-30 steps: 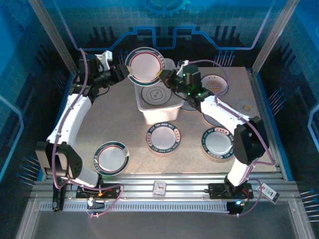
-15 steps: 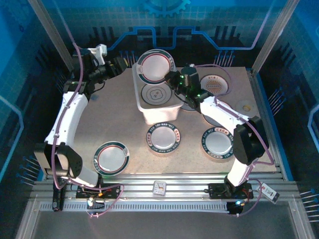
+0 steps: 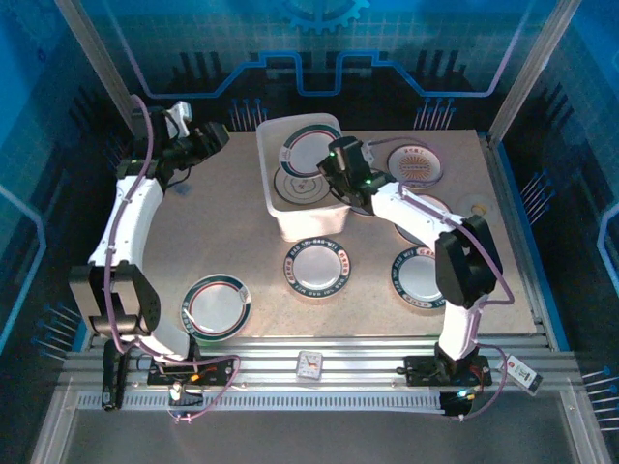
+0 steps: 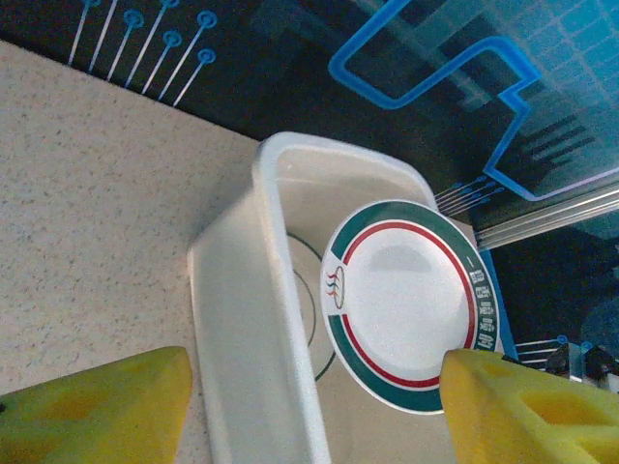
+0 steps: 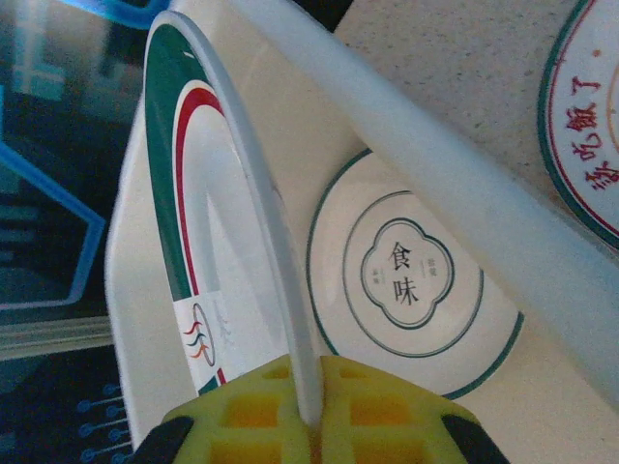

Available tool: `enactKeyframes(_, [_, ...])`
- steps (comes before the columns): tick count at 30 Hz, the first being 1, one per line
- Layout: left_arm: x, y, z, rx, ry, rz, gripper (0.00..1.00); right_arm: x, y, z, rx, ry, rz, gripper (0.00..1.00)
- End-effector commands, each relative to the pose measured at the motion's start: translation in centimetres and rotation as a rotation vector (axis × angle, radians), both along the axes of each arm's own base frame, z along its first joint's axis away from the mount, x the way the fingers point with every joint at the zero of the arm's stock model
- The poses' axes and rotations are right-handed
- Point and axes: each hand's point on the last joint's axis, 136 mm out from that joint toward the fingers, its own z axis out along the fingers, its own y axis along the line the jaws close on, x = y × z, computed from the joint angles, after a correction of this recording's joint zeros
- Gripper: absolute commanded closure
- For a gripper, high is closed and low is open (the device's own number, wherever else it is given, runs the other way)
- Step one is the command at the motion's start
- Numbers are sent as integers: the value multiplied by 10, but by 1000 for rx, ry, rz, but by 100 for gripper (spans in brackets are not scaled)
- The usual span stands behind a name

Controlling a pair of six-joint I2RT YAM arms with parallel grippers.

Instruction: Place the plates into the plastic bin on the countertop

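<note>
Yellow pads of the right gripper (image 5: 308,406) are squeezed tight on the rim of a green-and-red plate (image 5: 208,222). That plate stands tipped up on its edge over the open top of the plastic bin (image 3: 280,220), at the upper middle of the top view. Under it, flat on the bin floor, lies a white plate with a grey sign (image 5: 406,280) (so the way to go is down). I think the held plate must tip flat before it is let go. The left gripper (image 3: 215,140) sits at the upper left, jaws wide apart, holding nothing, off to the side of the bin. Other plates (image 3: 317,268) wait on the countertop (image 3: 193,232).
</note>
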Motion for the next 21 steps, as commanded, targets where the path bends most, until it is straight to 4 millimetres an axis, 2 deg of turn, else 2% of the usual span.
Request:
enactKeyframes(1, [-1, 2, -16, -11, 40, -30, 30, 3, 6, 15, 6, -1, -63, 100])
enactKeyframes(7, [4, 12, -20, -28, 50, -23, 31, 1, 18, -10, 31, 99, -91, 100])
enactKeyframes(13, [7, 14, -23, -21, 58, -32, 31, -5, 20, -26, -17, 177, -154, 100])
enactKeyframes(21, [11, 19, -25, -46, 66, -26, 31, 4, 25, -46, -56, 215, -189, 100])
